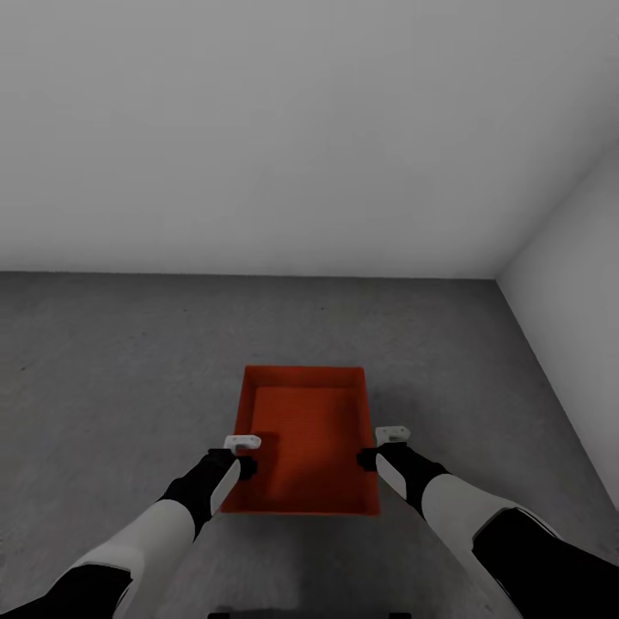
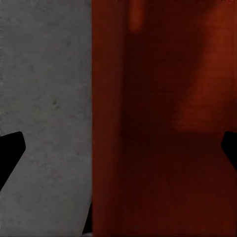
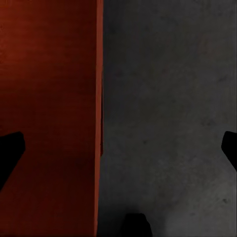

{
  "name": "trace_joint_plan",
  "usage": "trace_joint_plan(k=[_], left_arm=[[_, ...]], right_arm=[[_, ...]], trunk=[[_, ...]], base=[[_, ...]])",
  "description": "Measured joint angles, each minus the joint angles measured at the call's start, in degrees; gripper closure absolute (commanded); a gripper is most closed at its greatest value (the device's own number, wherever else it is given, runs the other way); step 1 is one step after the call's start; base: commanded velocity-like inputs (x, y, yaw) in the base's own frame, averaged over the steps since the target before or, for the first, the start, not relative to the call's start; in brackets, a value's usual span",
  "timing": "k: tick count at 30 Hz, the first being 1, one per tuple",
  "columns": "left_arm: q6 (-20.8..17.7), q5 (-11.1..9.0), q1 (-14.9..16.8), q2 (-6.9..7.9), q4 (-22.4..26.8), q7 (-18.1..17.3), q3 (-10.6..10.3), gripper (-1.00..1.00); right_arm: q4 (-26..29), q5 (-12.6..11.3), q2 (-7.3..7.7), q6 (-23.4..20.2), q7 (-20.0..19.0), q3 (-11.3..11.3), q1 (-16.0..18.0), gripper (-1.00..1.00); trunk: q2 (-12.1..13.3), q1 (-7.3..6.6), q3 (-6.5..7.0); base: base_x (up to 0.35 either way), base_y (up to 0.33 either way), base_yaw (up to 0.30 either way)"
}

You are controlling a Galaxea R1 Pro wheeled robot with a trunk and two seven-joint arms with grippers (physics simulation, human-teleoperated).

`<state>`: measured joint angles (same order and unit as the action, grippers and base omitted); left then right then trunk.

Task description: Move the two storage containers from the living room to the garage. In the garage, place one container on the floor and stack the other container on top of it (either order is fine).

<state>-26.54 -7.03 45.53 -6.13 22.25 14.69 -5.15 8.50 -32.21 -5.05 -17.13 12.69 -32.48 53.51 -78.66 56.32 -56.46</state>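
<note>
Straddling the long walls of one red-orange storage container (image 1: 303,438), the two grippers stand with fingers apart. In the left wrist view the left gripper (image 2: 118,148) shows one dark fingertip (image 2: 10,153) over grey floor (image 2: 44,98) and the other at the far edge over the container's inner bottom, the thin wall running between them; neither pad visibly touches it. In the right wrist view the right gripper (image 3: 118,148) is arranged the same way, one fingertip (image 3: 10,153) over the red interior, the other over bare floor, with the container wall between them and untouched.

Outward from the fingers, the head view places the left gripper (image 1: 241,454) at the container's left rim and the right gripper (image 1: 383,447) at its right rim, both toward the near end. The container is lidless, with nothing inside, and appears to rest flat on the dark grey mottled floor (image 1: 112,370) of the garage. Beyond its far end the floor runs unobstructed to a plain white wall (image 1: 258,129); a second white wall (image 1: 576,258) meets it in a corner off the right gripper's side. The black and white forearms reach in from the near edge.
</note>
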Motion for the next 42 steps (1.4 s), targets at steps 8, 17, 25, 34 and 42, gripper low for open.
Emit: trace_joint_plan(k=[8,17,25,34,42], left_arm=[[0.00,-0.01,-0.01,-0.04,-0.02,-0.01,0.00,-1.00],[0.00,0.04,-0.01,-0.03,-0.02,0.01,0.00,-1.00],[0.00,0.08,0.00,0.02,0.00,0.02,0.00,-1.00],[0.00,0.08,-0.01,0.02,0.02,-0.02,0.00,-1.00],[0.00,0.04,-0.02,-0.04,0.00,0.00,0.00,-1.00]], right_arm=[[0.00,0.00,0.02,0.03,0.06,0.00,0.00,-1.00],[0.00,0.00,0.02,-0.03,0.13,0.00,0.00,-1.00],[0.00,0.00,-0.05,-0.06,0.14,0.00,0.00,-1.00],[0.00,0.00,-0.06,-0.05,0.14,0.00,0.00,-1.00],[0.00,0.00,-0.06,-0.06,0.14,0.00,0.00,-1.00]], trunk=[[3.21,-1.76,1.44],[6.82,-3.74,3.05],[10.03,-5.49,4.49],[13.64,-7.47,6.11],[16.85,-9.23,7.54]], base=[[0.000,0.000,0.000],[0.000,0.000,0.000],[0.000,0.000,0.000],[0.000,0.000,0.000],[0.000,0.000,0.000]])
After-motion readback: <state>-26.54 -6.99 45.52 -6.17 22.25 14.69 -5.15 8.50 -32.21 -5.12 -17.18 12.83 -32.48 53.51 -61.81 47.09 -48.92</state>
